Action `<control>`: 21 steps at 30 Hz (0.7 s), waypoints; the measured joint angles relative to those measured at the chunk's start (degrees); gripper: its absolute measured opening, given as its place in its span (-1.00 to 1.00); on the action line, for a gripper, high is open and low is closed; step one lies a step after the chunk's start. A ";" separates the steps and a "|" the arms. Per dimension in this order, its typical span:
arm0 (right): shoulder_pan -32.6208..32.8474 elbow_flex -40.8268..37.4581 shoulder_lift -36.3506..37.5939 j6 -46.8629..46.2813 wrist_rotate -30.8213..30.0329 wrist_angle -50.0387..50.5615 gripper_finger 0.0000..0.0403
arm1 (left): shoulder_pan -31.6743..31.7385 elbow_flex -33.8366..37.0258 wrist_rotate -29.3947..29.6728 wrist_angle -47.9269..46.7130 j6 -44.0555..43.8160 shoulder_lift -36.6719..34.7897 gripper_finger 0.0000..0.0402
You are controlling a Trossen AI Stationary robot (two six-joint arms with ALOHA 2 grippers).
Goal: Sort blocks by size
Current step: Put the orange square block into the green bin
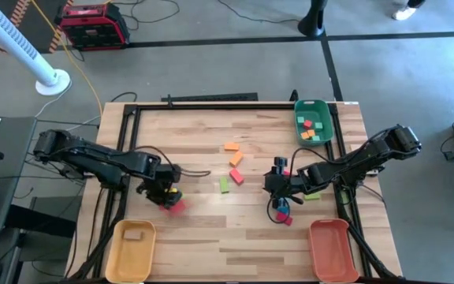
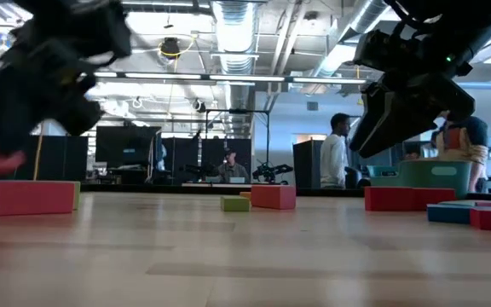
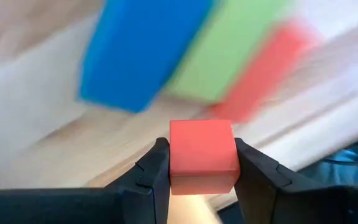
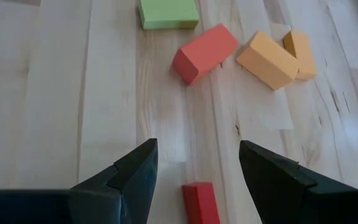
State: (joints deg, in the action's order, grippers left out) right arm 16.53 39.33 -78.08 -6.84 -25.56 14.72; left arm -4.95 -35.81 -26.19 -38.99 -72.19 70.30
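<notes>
You get bright, even overhead light from ceiling fixtures (image 2: pixel 233 34) in the low view's upper centre; the left wrist view's upper half is smeared, probably motion blur.

We see the worktop (image 1: pixel 211 237) with one tray (image 1: pixel 314 120) at its far right corner holding several blocks (image 1: pixel 309 128), and two more trays at the near corners, left (image 1: pixel 130 251) and right (image 1: pixel 334 249). A cluster of blocks (image 1: pixel 232 167) lies mid-table between the arms. The left end effector (image 1: pixel 172 201) sits left of that cluster, a cube (image 3: pixel 202 155) between its fingers; the right end effector (image 1: pixel 278 189) sits to the right, above more blocks (image 1: pixel 282 214)
</notes>
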 joint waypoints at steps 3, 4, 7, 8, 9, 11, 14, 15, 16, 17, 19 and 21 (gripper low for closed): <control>0.04 0.00 0.00 -1.72 0.02 1.26 0.27 | 1.76 -5.17 3.58 -1.64 4.95 0.00 -0.37; 0.15 0.00 0.00 -2.51 0.01 1.77 0.27 | 2.56 -6.98 5.20 -2.12 7.02 0.00 -0.37; 1.17 0.00 0.00 -5.38 0.00 3.22 0.27 | 5.77 -12.64 11.58 -1.88 14.61 0.17 -0.37; 1.66 0.00 0.00 -6.56 0.00 3.75 0.27 | 6.98 -14.40 14.30 -1.71 17.27 0.20 -0.37; 2.21 0.00 0.00 -7.80 0.01 4.26 0.27 | 8.24 -16.01 16.89 -1.16 20.09 0.23 -0.37; 3.47 0.00 0.00 -10.76 0.00 5.68 0.27 | 10.92 -18.81 20.55 1.96 25.96 0.24 -0.37; 5.98 0.00 0.00 -16.01 0.00 8.59 0.27 | 15.30 -21.57 23.16 9.59 34.76 0.29 -0.37; 7.01 0.00 0.00 -17.87 0.00 9.67 0.27 | 16.83 -22.37 23.56 12.08 37.35 0.90 -0.37; 8.11 0.00 0.00 -19.90 0.00 10.59 0.27 | 18.26 -23.24 23.54 14.87 39.86 1.74 -0.37; 9.20 0.00 0.00 -22.00 0.02 11.40 0.27 | 19.66 -24.22 23.56 16.91 42.28 2.58 -0.37; 11.25 0.00 0.00 -26.27 0.02 12.59 0.27 | 21.93 -26.21 23.68 19.46 46.81 5.43 -0.37; 13.07 0.00 0.00 -30.32 0.00 13.52 0.27 | 23.69 -28.91 23.68 22.96 50.60 9.16 -0.37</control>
State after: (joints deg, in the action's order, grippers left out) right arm 29.61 39.33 -78.08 -37.16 -25.56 28.24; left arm 18.75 -64.72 -2.52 -16.03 -21.59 79.47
